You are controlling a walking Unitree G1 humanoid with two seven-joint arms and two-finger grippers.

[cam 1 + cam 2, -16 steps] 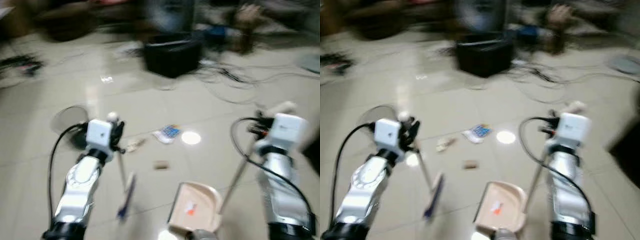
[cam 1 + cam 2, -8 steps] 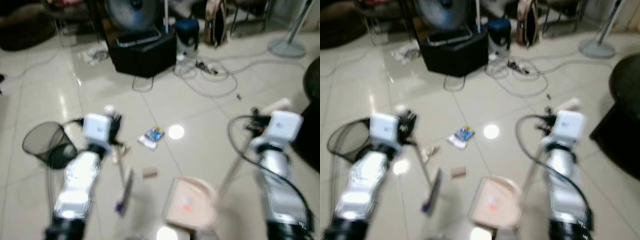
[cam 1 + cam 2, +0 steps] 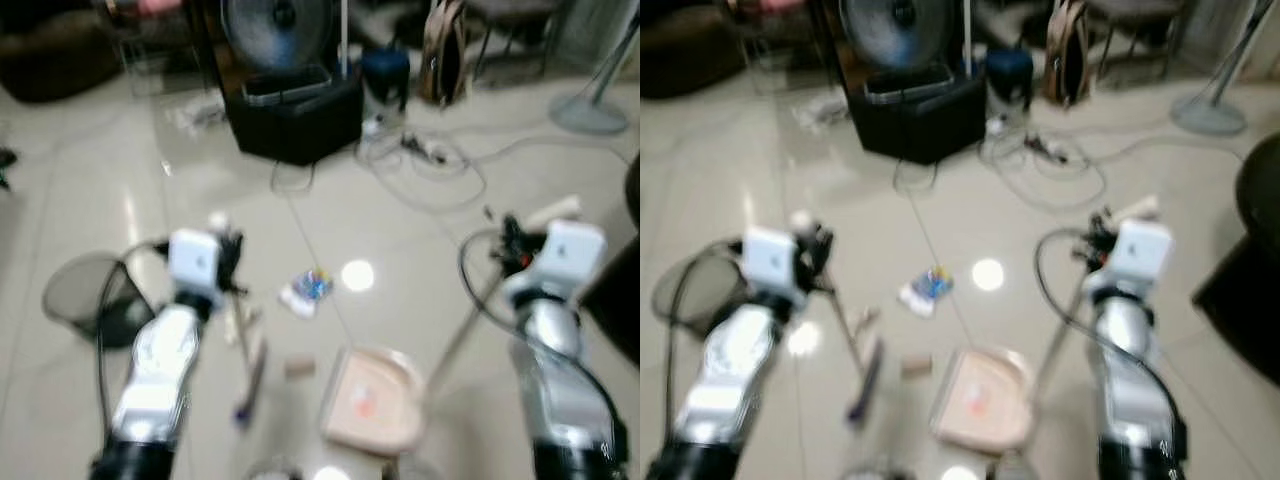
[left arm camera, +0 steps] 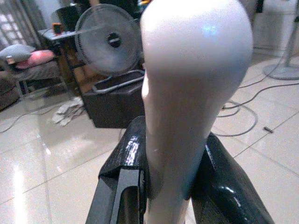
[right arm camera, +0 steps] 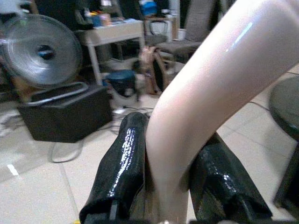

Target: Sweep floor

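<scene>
**Both pincers loaded: broom left, dustpan right**

Floor [image 3: 420, 240]: pale glossy tile. The head views are somewhat blurred.

Black box [image 3: 295, 120]: far centre, on the floor. A round fan [image 3: 265, 25] stands just behind it. Grey cables [image 3: 430, 170] trail over the tile to its right.

Mesh bin [image 3: 85, 295]: on the floor at the left, beside the left arm.

Dustpan [image 3: 372, 402]: beige, near centre, resting on the floor, with an orange scrap inside. Its long handle [image 3: 460, 330] rises to the right, up to the right pincer.

Broom [image 3: 248, 375]: near left of centre. A thin shaft slants down from the left pincer to a blurred purple head at the floor, left of the dustpan.

Left pincer [image 4: 170, 177]: closed around the white rounded top of the broom shaft, one black finger [image 4: 124, 172] pressed to each side.

Right pincer [image 5: 170, 179]: closed around the pale curved end of the dustpan handle, gripped the same way, with fingers [image 5: 126, 163] on both sides.

Debris on the floor between broom and dustpan, toward the far side:
- Blue and white wrapper [image 3: 305, 290], furthest out.
- Pale scrap [image 3: 240, 320], just beside the broom shaft.
- Small brown piece [image 3: 297, 368], nearest the dustpan, apart from it.
</scene>
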